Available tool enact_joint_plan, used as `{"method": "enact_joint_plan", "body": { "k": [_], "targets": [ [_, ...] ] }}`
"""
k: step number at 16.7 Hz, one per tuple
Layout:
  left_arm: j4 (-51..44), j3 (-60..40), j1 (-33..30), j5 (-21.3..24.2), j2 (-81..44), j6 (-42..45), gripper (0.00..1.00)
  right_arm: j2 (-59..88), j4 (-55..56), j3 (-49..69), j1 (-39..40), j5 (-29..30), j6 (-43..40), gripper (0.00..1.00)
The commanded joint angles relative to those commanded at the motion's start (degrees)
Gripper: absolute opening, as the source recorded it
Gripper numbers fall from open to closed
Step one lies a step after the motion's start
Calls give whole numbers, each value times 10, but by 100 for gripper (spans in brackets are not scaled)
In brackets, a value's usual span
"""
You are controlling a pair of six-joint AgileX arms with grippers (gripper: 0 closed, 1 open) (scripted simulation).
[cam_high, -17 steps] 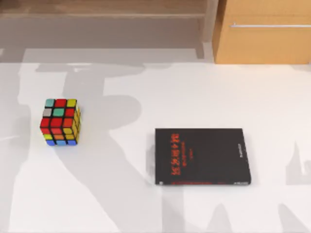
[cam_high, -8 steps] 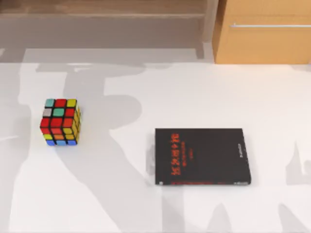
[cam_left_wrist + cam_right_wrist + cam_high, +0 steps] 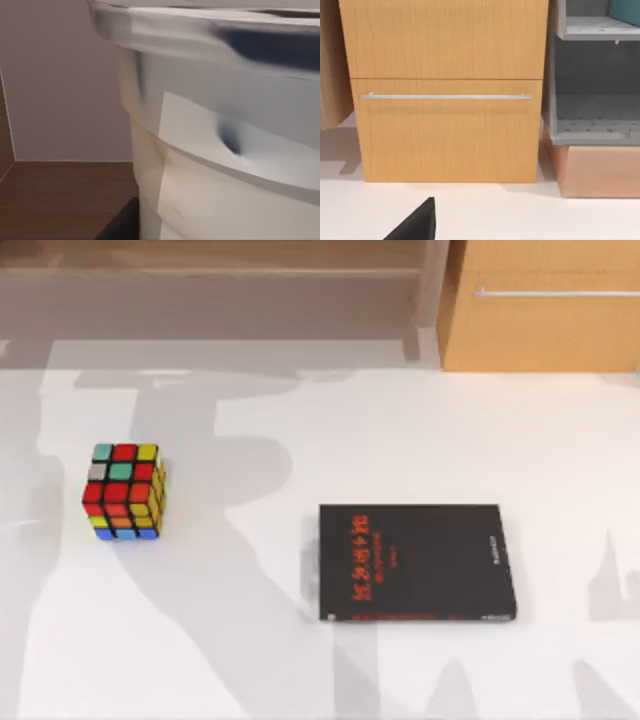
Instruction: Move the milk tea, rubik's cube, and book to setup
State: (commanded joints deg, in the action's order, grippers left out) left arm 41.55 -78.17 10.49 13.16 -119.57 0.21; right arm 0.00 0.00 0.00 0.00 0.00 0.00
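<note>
Top view: the white counter [image 3: 330, 420] carries the rubik's cube [image 3: 124, 492] near its left edge and a black book [image 3: 416, 562] with unreadable red lettering right of centre; a wooden cabinet [image 3: 545, 305] stands beyond the far edge. Left wrist view: a pale cup [image 3: 225, 140] looms close; whether the left pincer pinches it, I cannot tell. Right wrist view: the cabinet's drawer handle [image 3: 445, 96] and grey shelves [image 3: 592, 115]; the right pincer's state I cannot tell.

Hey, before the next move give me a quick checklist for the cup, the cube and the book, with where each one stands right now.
1. Milk tea cup in the left arm's care: it sits very close to the left wrist camera, off the table; whether the tool is clamped on it: cannot tell.
2. Rubik's cube ready to pick: upright on the table's left side, nothing touching it: ok.
3. Book ready to pick: lying flat, right of centre, well apart from the cube: ok.
4. Room around both for a descent on the white table: ok.
5. Right arm parked, facing the wooden cabinet; its tool state: cannot tell.
</note>
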Motion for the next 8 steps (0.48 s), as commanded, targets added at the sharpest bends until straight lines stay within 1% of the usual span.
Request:
{"method": "enact_joint_plan", "body": {
  "k": [3,8],
  "targets": [
    [10,39,7,6,37,0,0,0,0,0,0,0,0,100],
    [29,164,19,17,121,1,0,0,0,0,0,0,0,100]
  ]
}}
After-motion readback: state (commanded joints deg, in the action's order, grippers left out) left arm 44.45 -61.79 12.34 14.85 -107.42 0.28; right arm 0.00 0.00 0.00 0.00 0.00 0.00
